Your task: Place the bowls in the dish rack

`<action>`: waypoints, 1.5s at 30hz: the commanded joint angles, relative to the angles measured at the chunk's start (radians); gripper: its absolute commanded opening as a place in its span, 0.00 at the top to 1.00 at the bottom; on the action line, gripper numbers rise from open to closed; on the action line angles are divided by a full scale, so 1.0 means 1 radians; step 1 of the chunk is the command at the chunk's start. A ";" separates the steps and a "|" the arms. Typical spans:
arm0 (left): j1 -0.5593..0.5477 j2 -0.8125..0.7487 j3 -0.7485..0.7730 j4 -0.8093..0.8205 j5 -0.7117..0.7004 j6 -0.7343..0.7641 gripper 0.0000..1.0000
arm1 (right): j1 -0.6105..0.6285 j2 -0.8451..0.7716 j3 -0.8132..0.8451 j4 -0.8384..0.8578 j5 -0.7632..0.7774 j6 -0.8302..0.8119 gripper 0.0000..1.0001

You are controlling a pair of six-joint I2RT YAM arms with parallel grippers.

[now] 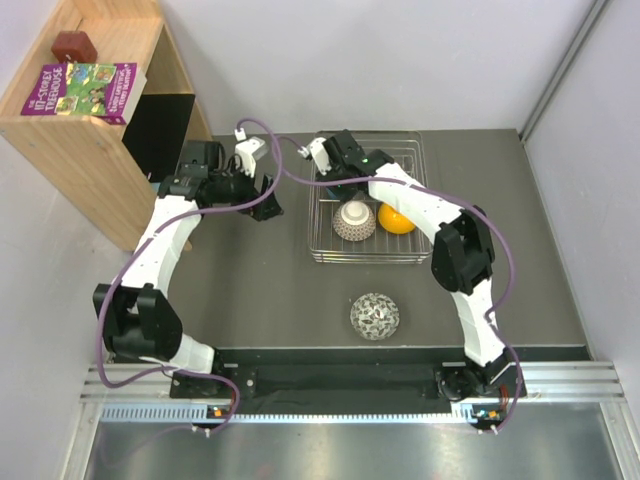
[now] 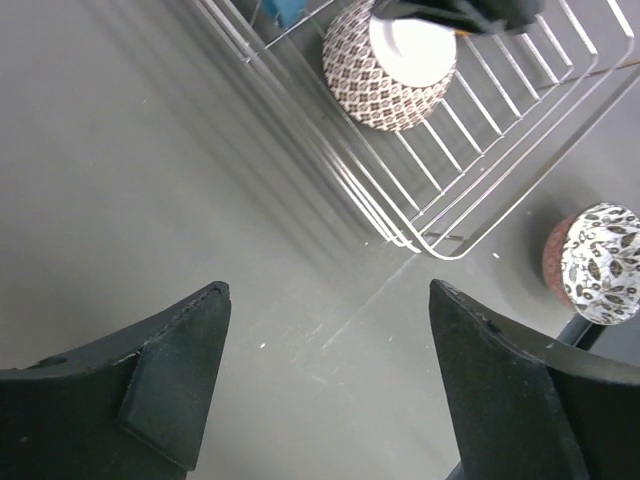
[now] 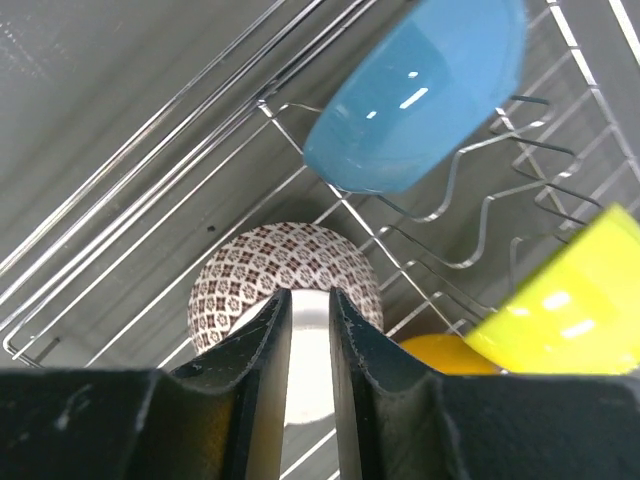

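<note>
The dish rack [image 1: 366, 257] stands at the back centre. In it lie a white bowl with brown lattice [image 1: 354, 222] [image 2: 388, 62] [image 3: 285, 262], turned over with its white base up, and an orange bowl [image 1: 397, 219] [image 3: 430, 350]. The right wrist view also shows a blue bowl [image 3: 420, 90] and a yellow-green bowl [image 3: 570, 300] leaning on the prongs. A bowl with a reddish outside and a black-and-white inside [image 1: 375, 316] [image 2: 592, 262] sits on the table in front of the rack. My right gripper [image 1: 338, 178] [image 3: 310, 292] hangs over the lattice bowl, slightly open, nothing between its fingers. My left gripper [image 1: 263, 198] [image 2: 325, 290] is open and empty, left of the rack.
A wooden shelf [image 1: 95, 140] stands at the back left corner, with a book [image 1: 85, 88] and a red-brown object [image 1: 74, 45] on top. Both arms' bases sit on the rail at the near edge. A wall runs along the right side.
</note>
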 commanded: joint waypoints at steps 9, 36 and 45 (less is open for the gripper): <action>-0.001 -0.028 -0.009 0.123 0.080 -0.040 0.01 | -0.031 -0.004 -0.080 0.065 -0.099 0.021 0.80; 0.008 -0.088 -0.035 0.132 0.055 -0.040 0.01 | -0.070 -0.257 -0.390 0.042 -0.168 0.023 0.88; 0.010 -0.114 -0.024 0.094 0.041 -0.022 0.01 | -0.028 -0.181 -0.343 -0.001 -0.251 0.016 0.92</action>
